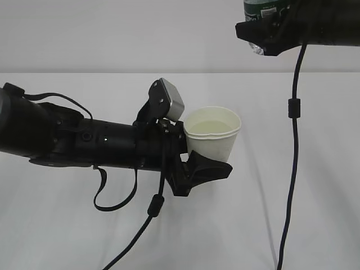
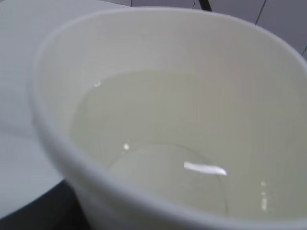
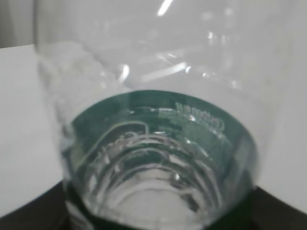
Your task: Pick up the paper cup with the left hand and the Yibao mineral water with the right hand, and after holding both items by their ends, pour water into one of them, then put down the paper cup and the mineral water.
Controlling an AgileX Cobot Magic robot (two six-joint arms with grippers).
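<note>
Near the middle of the frame, the paper cup point(image 1: 212, 134) with water in it is clamped in the left hand point(image 1: 205, 169), while the Yibao mineral water point(image 1: 264, 11) is gripped by the right hand point(image 1: 275, 34) at the upper right, so both should be set down slowly and kept level.

Clear bottle point(image 3: 158, 143), green label, close-up.

Cropped bottle, blurred close-ups, hidden grips

In the exterior view, the Yibao mineral water point(image 1: 264, 10) is cut off by the top edge, with its clear base showing below and its green label band above the right end effector point(image 1: 264, 39), whose jaw gap is not visible. The left end effector point(image 1: 205, 169) hides the paper cup point(image 1: 212, 135) base. The left wrist view is blurred; the label print in the right wrist view is unreadable.
</note>
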